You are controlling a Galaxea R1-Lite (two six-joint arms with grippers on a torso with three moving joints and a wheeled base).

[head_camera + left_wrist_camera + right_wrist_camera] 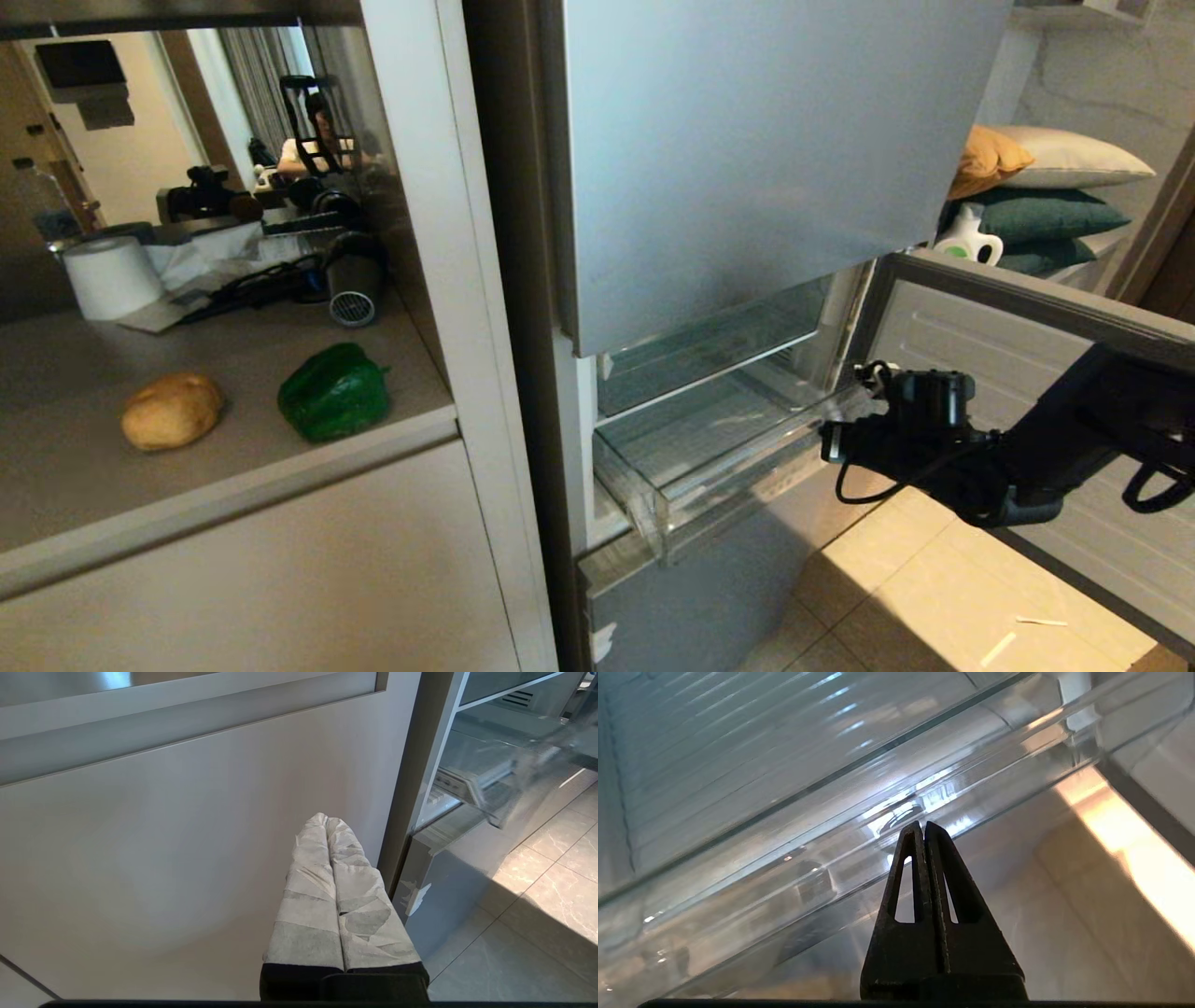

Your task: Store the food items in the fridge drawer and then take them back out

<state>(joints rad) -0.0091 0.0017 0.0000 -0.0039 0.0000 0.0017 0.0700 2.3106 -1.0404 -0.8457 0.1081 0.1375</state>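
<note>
On the counter to the left of the fridge lie the tan potato (171, 411) and the glossy green bell pepper (334, 392), side by side and untouched. The clear fridge drawer (644, 499) stands pulled out below the tall top door, and nothing shows inside it. My right gripper (827, 442) reaches in from the right, level with the drawer's right end. In the right wrist view this gripper (923, 825) is shut and empty, its tips close to the drawer's see-through wall (784, 868). My left gripper (325, 820), wrapped in white, is shut and empty, low in front of the cabinet panel.
The open middle door (1027, 322) juts out behind my right arm. Behind the food on the counter are a paper roll (112, 275), cables and a small fan. A person sits far back (317, 131). Beyond the door are a detergent bottle (971, 241) and pillows. Tiled floor lies below the drawer.
</note>
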